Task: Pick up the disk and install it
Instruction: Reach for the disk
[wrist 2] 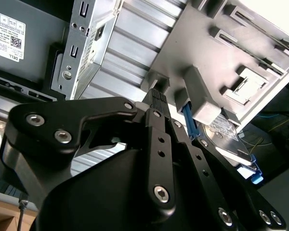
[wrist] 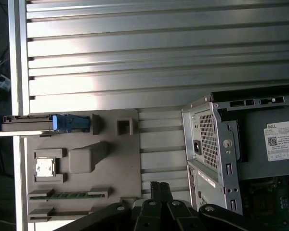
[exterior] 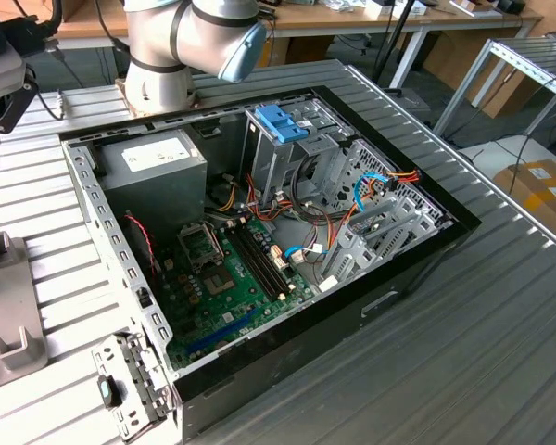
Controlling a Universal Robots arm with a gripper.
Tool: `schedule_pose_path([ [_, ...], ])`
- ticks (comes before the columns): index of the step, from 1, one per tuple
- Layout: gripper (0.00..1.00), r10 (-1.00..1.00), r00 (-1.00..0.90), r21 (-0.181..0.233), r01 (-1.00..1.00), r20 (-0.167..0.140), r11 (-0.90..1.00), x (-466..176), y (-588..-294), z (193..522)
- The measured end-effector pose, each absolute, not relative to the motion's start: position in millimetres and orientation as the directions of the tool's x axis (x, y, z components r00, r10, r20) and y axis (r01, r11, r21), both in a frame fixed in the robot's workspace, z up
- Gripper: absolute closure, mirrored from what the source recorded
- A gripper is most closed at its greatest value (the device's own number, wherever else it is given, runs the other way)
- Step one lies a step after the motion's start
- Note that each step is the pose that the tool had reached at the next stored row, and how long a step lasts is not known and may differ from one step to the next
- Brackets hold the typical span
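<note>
Second wrist view: the hand [wrist 2: 156, 98] partly hides the disk [wrist 2: 227, 134].

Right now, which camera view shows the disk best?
The second wrist view: it is closest and shows the disk with its flat metal face and a blue rail, though partly covered. The first wrist view shows the disk's thin edge only, standing in the grey holder.

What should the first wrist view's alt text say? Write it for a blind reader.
The disk, edged with blue rails, stands on edge in a grey holder plate on a ribbed metal table. The gripper hangs apart from it, beside an open computer case.
</note>
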State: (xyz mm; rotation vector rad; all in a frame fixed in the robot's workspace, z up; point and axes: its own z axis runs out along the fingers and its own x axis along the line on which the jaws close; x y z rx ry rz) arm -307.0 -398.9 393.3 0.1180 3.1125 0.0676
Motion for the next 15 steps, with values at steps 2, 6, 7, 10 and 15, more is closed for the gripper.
schedule_pose_path([
  [2,0.9,0.076,-0.997,0.044,0.075,-0.024,0.996,-307.9,-398.9,393.3],
  [6,0.9,0.076,-0.997,0.044,0.075,-0.024,0.996,-309.9,-398.9,393.3],
  [7,0.9,0.076,-0.997,0.044,0.075,-0.024,0.996,-310.5,-398.9,393.3],
  [10,0.9,0.076,-0.997,0.044,0.075,-0.024,0.996,-312.1,-398.9,393.3],
  [15,0.9,0.076,-0.997,0.044,0.075,-0.024,0.996,-314.2,-398.9,393.3],
])
